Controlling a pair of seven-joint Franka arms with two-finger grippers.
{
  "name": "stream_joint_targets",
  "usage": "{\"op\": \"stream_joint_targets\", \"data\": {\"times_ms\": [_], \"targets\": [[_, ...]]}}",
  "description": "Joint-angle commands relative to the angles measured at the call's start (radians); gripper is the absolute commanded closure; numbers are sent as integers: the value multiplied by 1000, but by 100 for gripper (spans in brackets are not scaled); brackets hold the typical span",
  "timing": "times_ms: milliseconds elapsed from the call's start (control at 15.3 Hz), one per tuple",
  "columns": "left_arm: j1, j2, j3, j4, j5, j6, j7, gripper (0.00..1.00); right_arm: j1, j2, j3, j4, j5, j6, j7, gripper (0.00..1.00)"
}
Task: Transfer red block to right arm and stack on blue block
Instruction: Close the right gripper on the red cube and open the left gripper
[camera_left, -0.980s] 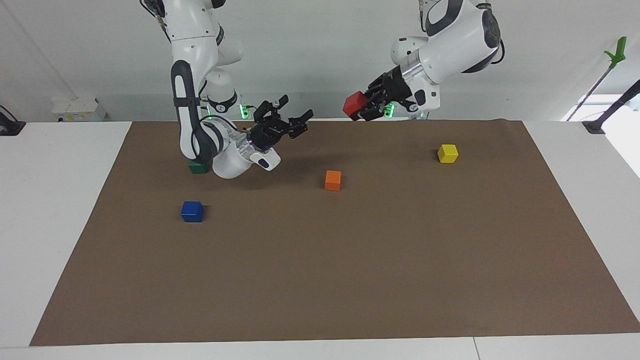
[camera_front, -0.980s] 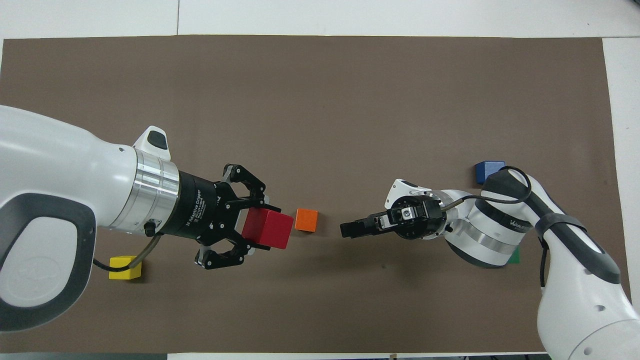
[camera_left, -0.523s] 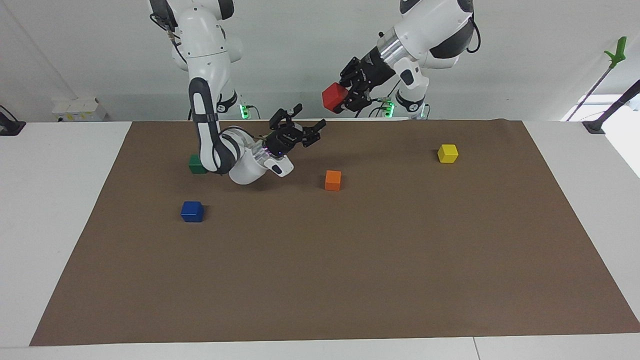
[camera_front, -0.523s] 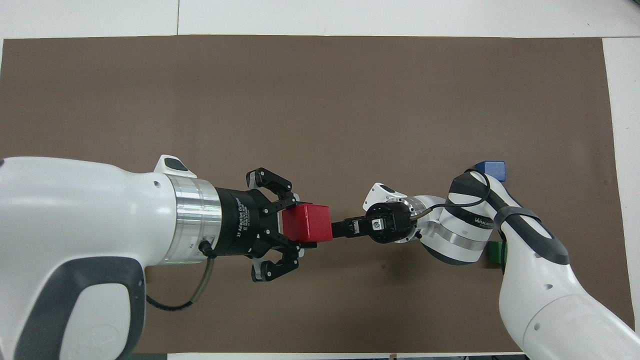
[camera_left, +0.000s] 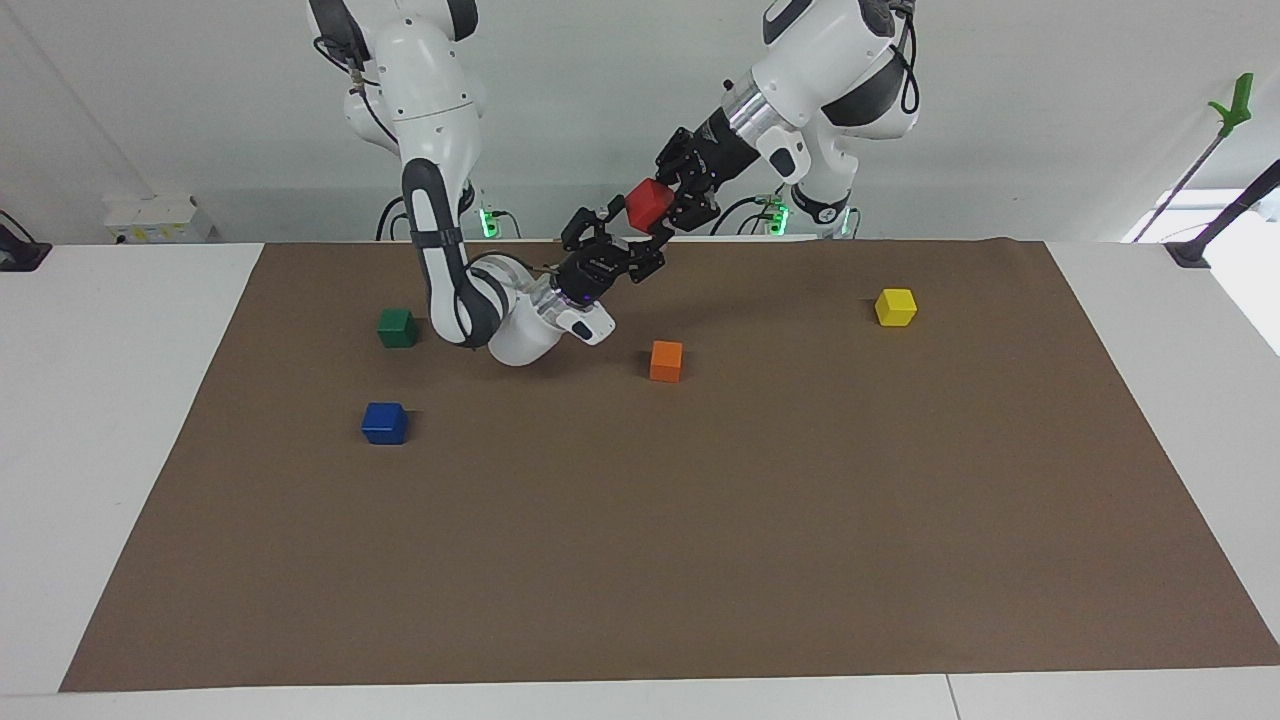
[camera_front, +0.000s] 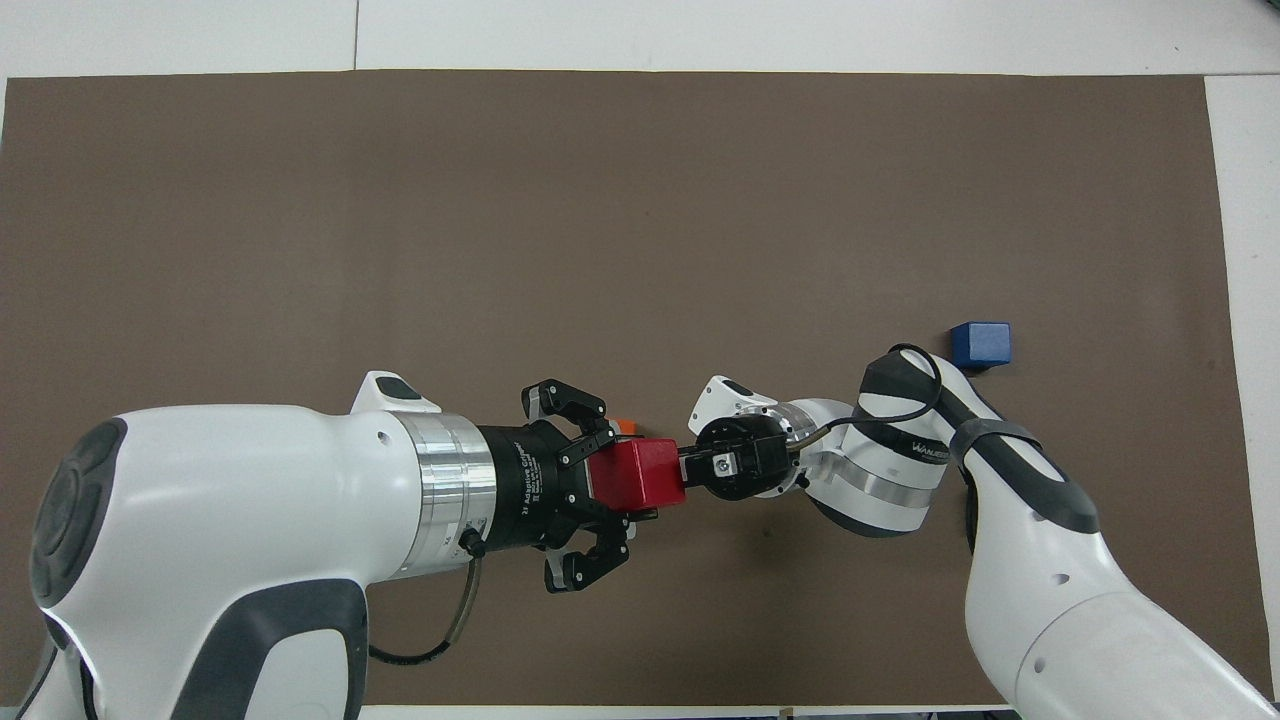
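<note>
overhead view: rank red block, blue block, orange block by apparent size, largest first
1. red block, held up toward the camera by the left gripper, so it looks bigger.
2. blue block, on the mat.
3. orange block, mostly hidden; only a sliver shows, so its rank is unsure.

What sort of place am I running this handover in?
Likely a robotics lab bench: a brown mat on a white table, scattered colour cubes like the blue block, and a plain white wall.

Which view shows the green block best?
The facing view: the green block sits fully exposed on the brown mat, nearer to the robots than the blue block. In the overhead view it is not visible, hidden under the right arm.
</note>
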Motion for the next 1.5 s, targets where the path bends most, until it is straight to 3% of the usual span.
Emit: {"op": "stream_joint_targets", "data": {"times_ms": [0,65,131,196,588,653,719,1111,1437], "targets": [[-14,-44,11,-42,-22,24,2,100,-2,3,4,2,22,-16,2,9],[-14,-44,9,-44,-20,22,3,100,0,3,4,1,23,-15,-5,20],[-14,-46,11,-50,-18,22,5,100,1,3,4,-1,23,-13,-13,46],[-14,-50,9,-56,-17,22,9,100,1,2,4,-1,23,-12,-22,99],[-14,-67,8,-82,-14,22,35,100,14,-8,4,-2,23,-7,-21,100],[-14,-67,8,-82,-12,21,35,79,12,-8,4,-1,23,-7,-19,100],[-11,-66,8,-76,-6,15,23,1,10,-9,4,-1,23,-7,-19,100],[84,-67,18,-41,133,-59,60,0,-2,-24,1,4,23,1,24,100],[308,-76,18,-45,158,-175,510,0,-77,-80,-5,12,-21,47,148,100]]}}
